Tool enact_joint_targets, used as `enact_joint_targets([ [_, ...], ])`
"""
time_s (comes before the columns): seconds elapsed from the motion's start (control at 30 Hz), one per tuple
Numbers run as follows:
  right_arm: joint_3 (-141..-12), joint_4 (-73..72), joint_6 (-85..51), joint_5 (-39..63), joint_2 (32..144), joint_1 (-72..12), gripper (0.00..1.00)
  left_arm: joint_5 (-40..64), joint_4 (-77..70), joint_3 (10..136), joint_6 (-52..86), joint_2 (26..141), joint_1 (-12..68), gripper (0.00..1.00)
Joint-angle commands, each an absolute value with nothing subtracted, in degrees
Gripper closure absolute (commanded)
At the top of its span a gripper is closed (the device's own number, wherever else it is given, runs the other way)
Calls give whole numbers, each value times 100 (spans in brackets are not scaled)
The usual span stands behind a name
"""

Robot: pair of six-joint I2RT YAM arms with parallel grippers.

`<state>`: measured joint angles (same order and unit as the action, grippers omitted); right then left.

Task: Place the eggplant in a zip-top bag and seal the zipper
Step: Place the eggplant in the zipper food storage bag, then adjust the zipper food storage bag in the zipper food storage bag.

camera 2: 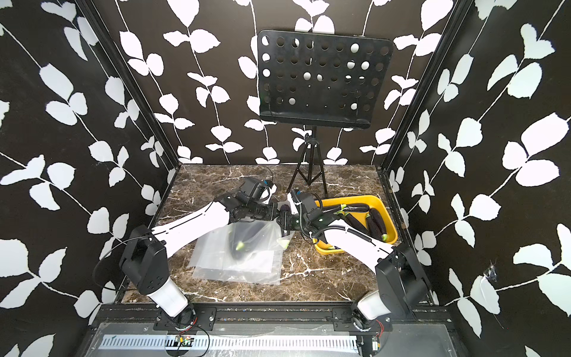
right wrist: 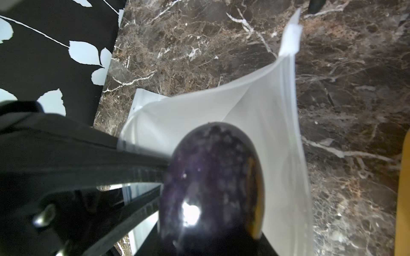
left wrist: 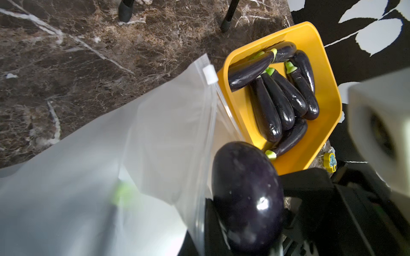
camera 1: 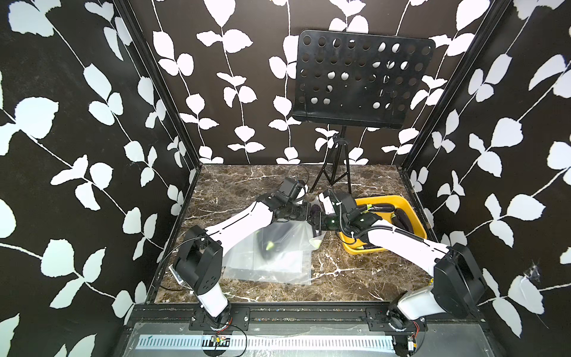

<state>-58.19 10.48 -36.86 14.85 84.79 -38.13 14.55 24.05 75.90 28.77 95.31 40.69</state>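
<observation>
Insertion was in hand. The left gripper, pinched shut on the rim of the zip-top bag, held it up. The right gripper, partly spread, clasped the eggplant at the mouth, perhaps just outside. The next move called for pushing it inside.

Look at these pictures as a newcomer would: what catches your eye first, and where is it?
First, the glossy purple eggplant gripped by the right gripper at the mouth of the clear zip-top bag, which the left gripper holds up mid-table. Then the yellow tray of more eggplants on the robot's right, and the black perforated music stand at the back.
</observation>
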Motion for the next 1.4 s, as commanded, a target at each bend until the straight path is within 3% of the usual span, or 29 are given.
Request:
enact_joint_targets([
  [0.0, -6103, 1485, -3790, 1395, 8669, -3824, 63, 1438, 2274, 7513, 2854, 9084, 4052, 100],
  [0.1, -6397, 1616, -4007, 1436, 8924, -3763, 62, 1433, 2324, 7508, 2806, 9018, 4056, 100],
  [0.3, -6808, 1705, -4159, 1396, 9022, -3658, 46, 1438, 2390, 7420, 2758, 8982, 4087, 100],
  [0.47, -6952, 1805, -4057, 1349, 8715, -3519, 40, 1441, 2356, 7383, 2725, 9004, 4087, 100],
  [0.8, -7124, 2498, -3488, 581, 8248, -3321, 45, 1477, 2336, 7387, 2733, 9020, 4085, 100],
  [0.93, -6681, 2204, -3405, 934, 8464, -3149, 45, 1435, 2382, 7401, 2723, 8943, 4087, 100],
  [1.17, -6349, 1726, -3384, 1200, 8852, -3164, 56, 1410, 2440, 7396, 2725, 8838, 4087, 100],
  [1.37, -6418, 1288, -3571, 1638, 8799, -3264, 89, 1289, 2504, 7384, 2684, 8768, 4057, 100],
])
